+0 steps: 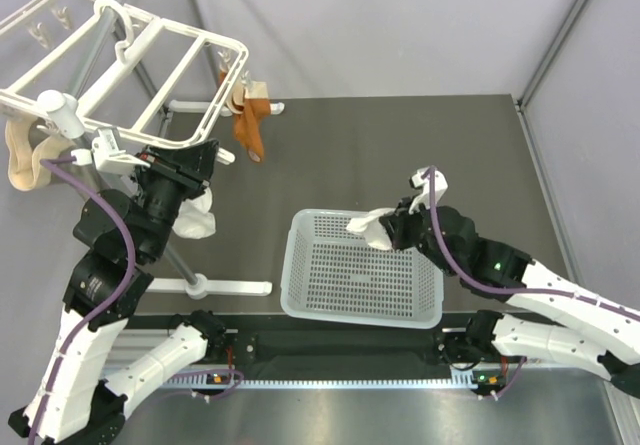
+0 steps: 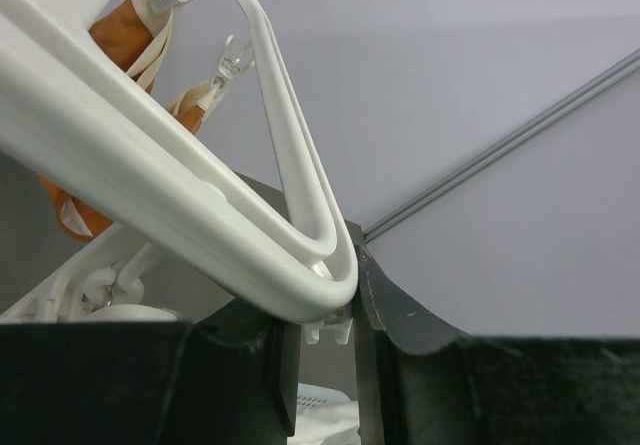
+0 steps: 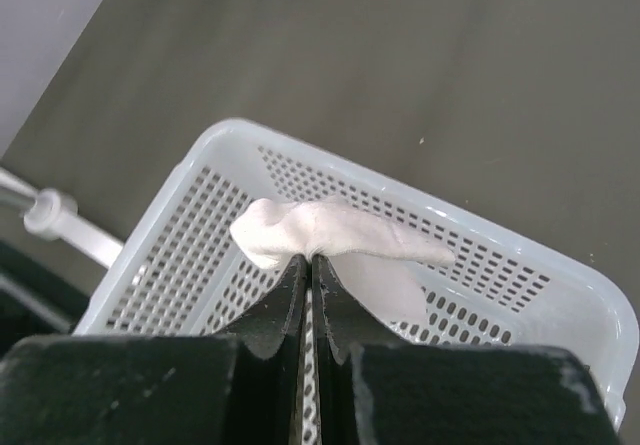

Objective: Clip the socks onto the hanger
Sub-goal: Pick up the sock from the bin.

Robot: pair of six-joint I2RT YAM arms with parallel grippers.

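Right pincer [image 3: 311, 262] is clamped shut on a thin edge of the white sock [image 3: 330, 230] at its tips — a quick swing toward the hanger [image 1: 185, 27] could drop it into the basket [image 3: 180, 265] underneath.

The hanger [image 2: 150, 175], a white rectangular frame with crossbars and small clips, stands tilted on a grey pole, well to the left of the basket [image 1: 292, 265] and higher. One white sock [image 1: 368, 227] is held crumpled just above the basket's far rim. The other sock [image 1: 200, 217] hangs left of the basket, perhaps from the hanger's near corner; the fastening is hidden.
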